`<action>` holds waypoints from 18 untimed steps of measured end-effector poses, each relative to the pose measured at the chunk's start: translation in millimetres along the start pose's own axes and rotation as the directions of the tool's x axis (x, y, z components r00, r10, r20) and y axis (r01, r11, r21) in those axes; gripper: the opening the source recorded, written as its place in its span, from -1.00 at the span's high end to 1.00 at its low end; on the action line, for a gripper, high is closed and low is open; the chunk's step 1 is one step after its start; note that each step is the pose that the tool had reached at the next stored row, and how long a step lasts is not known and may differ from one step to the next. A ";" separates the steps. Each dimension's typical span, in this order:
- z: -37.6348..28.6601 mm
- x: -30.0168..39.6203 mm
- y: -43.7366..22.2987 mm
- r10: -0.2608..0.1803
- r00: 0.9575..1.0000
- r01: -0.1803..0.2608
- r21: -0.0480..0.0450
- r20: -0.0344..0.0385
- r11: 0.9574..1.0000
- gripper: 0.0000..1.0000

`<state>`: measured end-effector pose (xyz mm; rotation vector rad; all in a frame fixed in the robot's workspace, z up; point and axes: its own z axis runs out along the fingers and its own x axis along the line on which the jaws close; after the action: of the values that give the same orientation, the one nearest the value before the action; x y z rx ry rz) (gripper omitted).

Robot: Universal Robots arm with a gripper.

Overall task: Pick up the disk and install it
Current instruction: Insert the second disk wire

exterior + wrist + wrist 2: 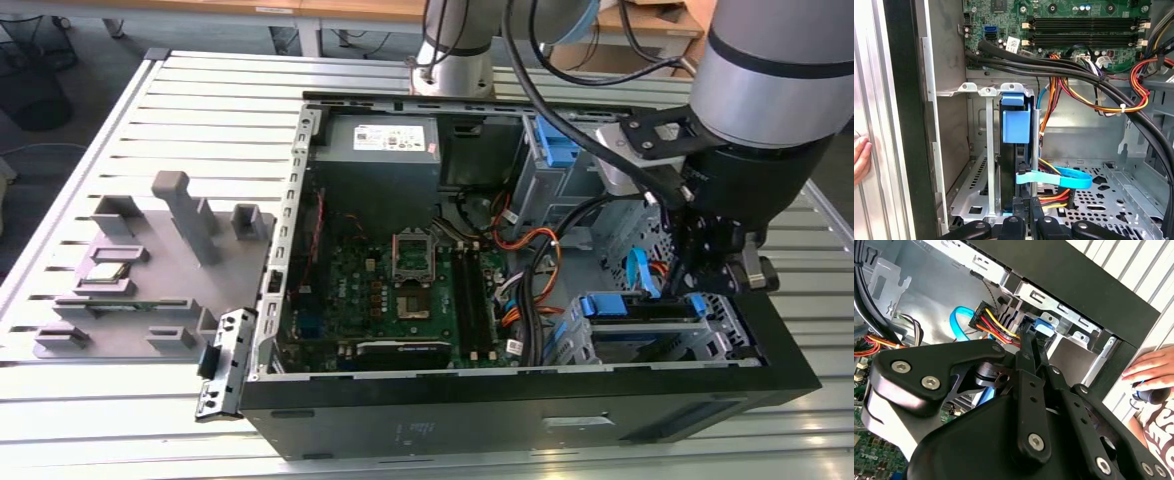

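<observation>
Down at the drive cage (667, 335) in the corner of the open computer case (400, 420), you're well into the install step: the disk (1015, 150) in its blue caddy stands on edge inside the cage, between the cage's metal rails, with the caddy's blue tab facing up out of the slot. Your gripper (1024, 212) sits right over that same slot, fingertips pressed close together on the disk's edge in the first wrist view, so I'd call it shut empty against the disk rather than gripping it. My read is that it's most of the way in, and what's left calls for a straight, square push along the rails so the caddy doesn't cock sideways. Biggest thing near the cage is the motherboard (400, 280), well off to the exterior view's left of it, no issue there. Closer in, the thick black cable bundle (1064, 65) runs across just beyond the cage, and the orange-and-yellow power wires (996, 322) bunch up right beside it. The blue data cable (1059, 177) is the one to watch, since it loops right next to the disk and could get pinched. Also, a person's hand (1149, 372) rests outside the case wall beside the cage.
</observation>
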<state>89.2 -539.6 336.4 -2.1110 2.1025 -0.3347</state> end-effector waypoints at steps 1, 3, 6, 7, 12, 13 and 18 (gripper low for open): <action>-0.2 0.0 1.1 -0.001 1.000 0.001 0.001 0.000 1.000 0.66; -0.3 0.3 2.9 -0.003 1.000 0.003 0.005 0.001 1.000 0.66; 1.0 0.7 4.6 -0.010 1.000 0.010 0.014 0.003 1.000 0.66; 1.0 0.8 5.0 -0.012 1.000 0.012 0.018 0.003 1.000 0.66; 1.2 1.0 6.7 -0.014 1.000 0.014 0.021 0.004 1.000 0.66; 1.4 1.1 7.1 -0.014 1.000 0.014 0.021 0.004 1.000 0.66; 1.9 1.4 8.0 -0.015 1.000 0.015 0.022 0.004 1.000 0.66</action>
<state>81.9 -541.1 332.7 -2.1138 2.0722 -0.3535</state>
